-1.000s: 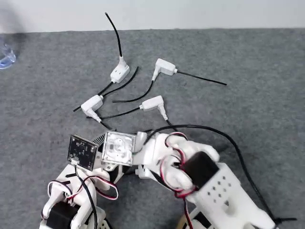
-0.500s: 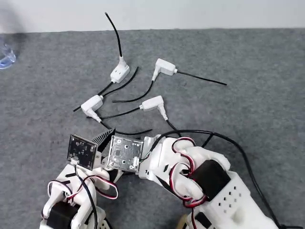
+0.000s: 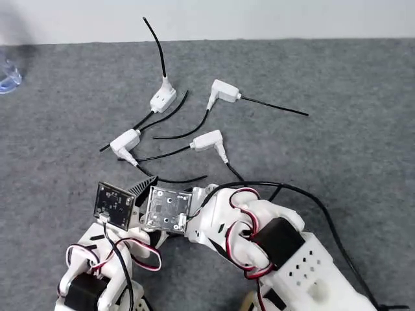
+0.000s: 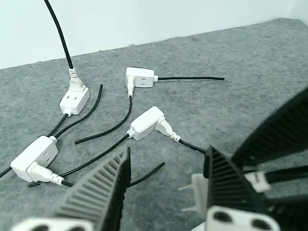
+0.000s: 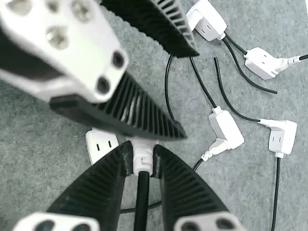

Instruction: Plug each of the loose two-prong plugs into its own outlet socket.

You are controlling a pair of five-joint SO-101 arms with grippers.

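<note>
My right gripper (image 5: 143, 155) is shut on a white two-prong plug (image 5: 143, 161) with a black cord, low over the carpet. Just beside the plug lies a white outlet socket (image 5: 101, 144), slots up. In the left wrist view the same plug (image 4: 193, 190) shows with its prongs sticking out sideways, between my left gripper's fingers. My left gripper (image 4: 163, 192) is open around it, and one black fingertip (image 3: 139, 186) shows from above. Farther off lie four white socket-and-plug pairs (image 3: 125, 142) (image 3: 209, 140).
Black cords (image 3: 159, 48) trail from the sockets over the grey carpet (image 3: 324, 84). The right arm's black cable (image 3: 311, 194) loops beside it. A pale wall (image 3: 259, 16) bounds the far side, and a clear object (image 3: 8, 74) sits at the far left edge.
The right arm's wrist has turned and drawn back slightly, uncovering a loose black cord end on the carpet. The left arm has barely moved.
</note>
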